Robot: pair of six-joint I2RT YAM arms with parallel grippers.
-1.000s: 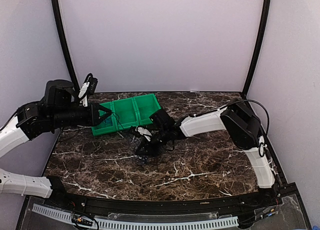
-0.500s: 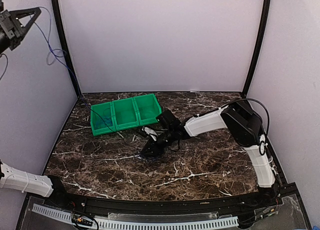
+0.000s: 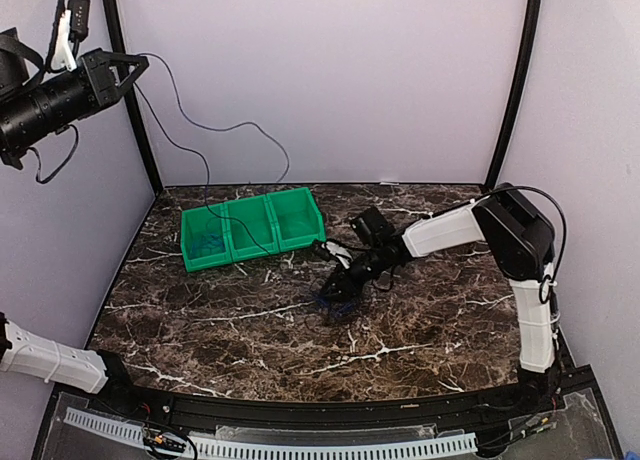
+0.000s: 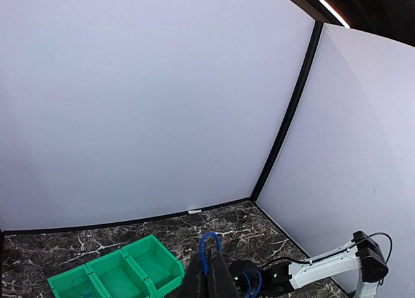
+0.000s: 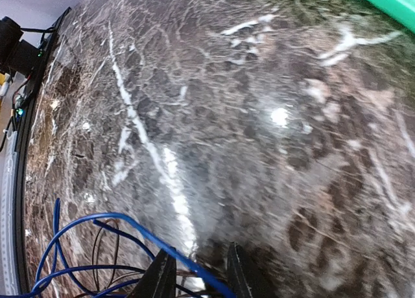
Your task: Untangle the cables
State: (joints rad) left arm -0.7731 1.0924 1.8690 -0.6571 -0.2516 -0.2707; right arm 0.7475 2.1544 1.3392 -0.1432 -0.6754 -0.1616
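My left gripper (image 3: 140,65) is raised high at the far left, shut on a thin cable (image 3: 205,162) that sags down over the green bin (image 3: 250,225) toward the table. In the left wrist view its closed fingers (image 4: 211,265) pinch a blue cable loop (image 4: 209,243). My right gripper (image 3: 335,292) lies low on the marble by a small tangle of blue and black cables (image 3: 328,302). In the right wrist view a blue cable (image 5: 136,230) crosses between its partly open fingers (image 5: 198,272), with more loops at the lower left.
The green bin has three compartments and stands at the back left; a bit of blue cable (image 3: 207,245) lies in its left compartment. The bin also shows in the left wrist view (image 4: 117,275). Black corner posts and purple walls enclose the table.
My left gripper has risen from the green bin to high at the far left, drawing the cable up in a long hanging line. My right gripper has slid right with the tangle.
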